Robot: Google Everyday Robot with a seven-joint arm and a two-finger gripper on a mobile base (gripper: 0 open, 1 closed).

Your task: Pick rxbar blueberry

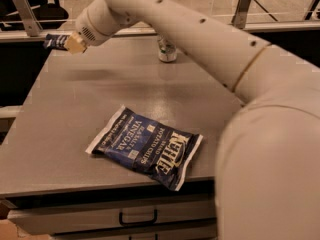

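Note:
The rxbar blueberry (53,41) is a small dark navy bar at the upper left, held off the grey table (60,124) above its far left corner. My gripper (69,43) is shut on the bar's right end, and its tan fingertips (76,42) cover that end. A faint shadow lies on the tabletop below it. My arm reaches in from the right across the back of the table.
A large blue Kettle chips bag (146,147) lies flat near the table's front edge. A silver drink can (167,51) stands at the back middle, partly behind my arm. A drawer with a handle (137,218) sits under the front edge. My arm's bulky base fills the right side.

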